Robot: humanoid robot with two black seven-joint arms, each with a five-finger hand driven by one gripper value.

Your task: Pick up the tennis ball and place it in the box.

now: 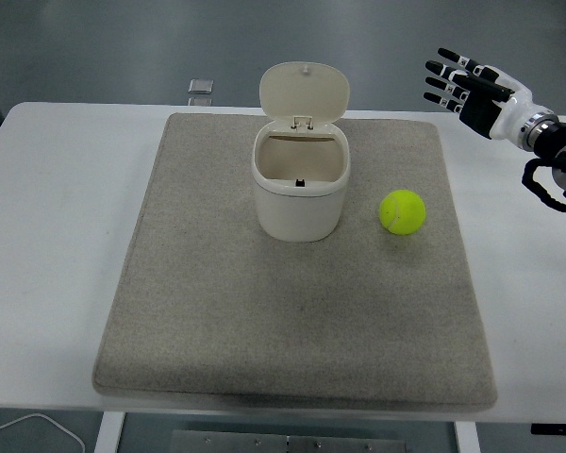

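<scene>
Ball [402,211]: sat on the mat [217,311], just right of the box [299,193]
Box: lid flipped up
Right hand [472,90]: fingers spread, held nothing, hovered well clear of the ball, nothing between them

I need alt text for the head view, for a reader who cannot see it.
A yellow tennis ball lies on a grey mat just right of a white box with its lid up. The right robot hand hovers open at the upper right, apart from the ball.

Fuzzy tennis ball [402,211], smooth plastic box [299,189]
</scene>
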